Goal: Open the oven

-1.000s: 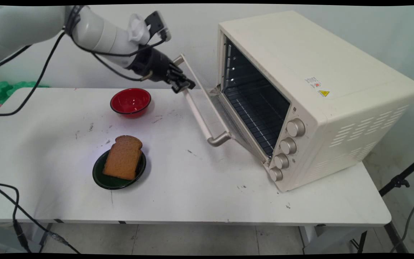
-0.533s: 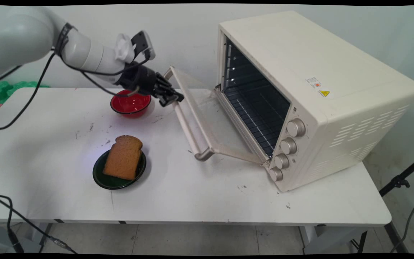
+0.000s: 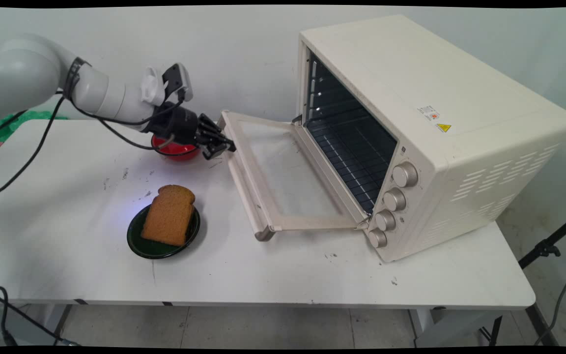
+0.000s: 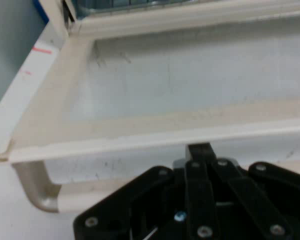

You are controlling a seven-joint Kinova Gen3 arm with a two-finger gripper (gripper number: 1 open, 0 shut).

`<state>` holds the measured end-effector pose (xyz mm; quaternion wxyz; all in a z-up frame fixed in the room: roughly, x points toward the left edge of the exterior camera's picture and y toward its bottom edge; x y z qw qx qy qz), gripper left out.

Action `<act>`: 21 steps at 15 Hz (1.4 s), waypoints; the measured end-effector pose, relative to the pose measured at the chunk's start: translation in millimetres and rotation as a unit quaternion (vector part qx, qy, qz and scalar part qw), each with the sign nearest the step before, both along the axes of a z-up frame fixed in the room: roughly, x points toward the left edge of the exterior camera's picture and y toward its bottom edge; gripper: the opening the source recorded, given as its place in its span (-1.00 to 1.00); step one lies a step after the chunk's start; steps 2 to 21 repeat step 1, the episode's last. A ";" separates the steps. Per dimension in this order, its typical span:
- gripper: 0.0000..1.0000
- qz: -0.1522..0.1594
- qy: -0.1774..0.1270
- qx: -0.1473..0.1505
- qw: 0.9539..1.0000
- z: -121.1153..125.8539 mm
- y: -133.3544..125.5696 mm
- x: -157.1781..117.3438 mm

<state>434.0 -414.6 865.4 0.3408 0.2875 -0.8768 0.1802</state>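
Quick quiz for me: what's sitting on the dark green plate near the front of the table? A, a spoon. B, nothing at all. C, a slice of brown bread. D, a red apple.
C: a slice of brown bread lies on the dark green plate, in front of the red bowl and to the picture's left of the open oven door.

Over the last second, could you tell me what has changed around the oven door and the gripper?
The oven door has swung down from half open to nearly flat over the table. The gripper went down and leftward with it, keeping at the door handle, and now partly hides the red bowl. The oven, the bread slice and its dark green plate stayed put.
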 end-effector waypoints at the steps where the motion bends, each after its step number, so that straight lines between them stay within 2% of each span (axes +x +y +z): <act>1: -1.00 -0.002 0.002 -0.001 1.000 -1.7 2.0 5.2; 21: -1.00 -0.002 0.002 -0.001 1.000 -1.7 2.0 5.2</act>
